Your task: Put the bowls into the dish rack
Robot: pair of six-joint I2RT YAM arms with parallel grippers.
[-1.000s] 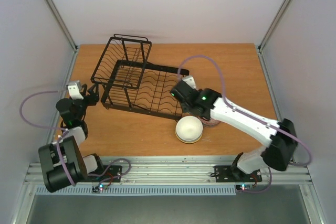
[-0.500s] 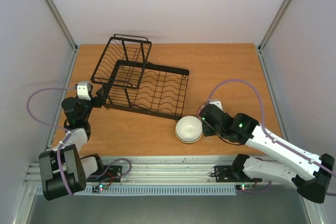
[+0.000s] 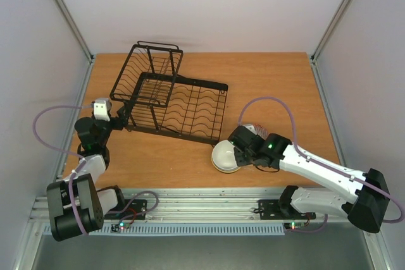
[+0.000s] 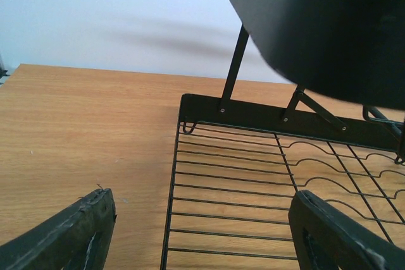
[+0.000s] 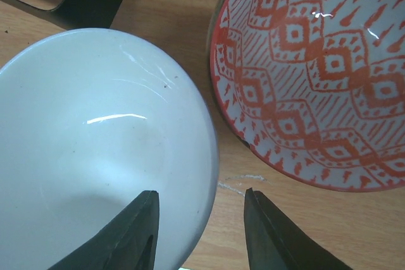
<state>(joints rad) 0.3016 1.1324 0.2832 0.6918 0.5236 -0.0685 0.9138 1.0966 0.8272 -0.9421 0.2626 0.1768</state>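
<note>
Your right fingers (image 5: 136,238) stand apart astride the right rim of the cream-white bowl (image 3: 224,156). One tip is over its inside and the other over the desk (image 3: 285,86) outside, and neither presses the rim. That bowl sits stacked on another bowl on the desk, just near of the dish rack (image 3: 187,80), by its near right corner. The red-and-white bowl (image 5: 316,74) sits just beside it on the right, with a sliver of desk between them. Your left fingers (image 4: 69,235) are spread wide at the rack's left end, one over the desk and one over the wire tray, holding nothing.
</note>
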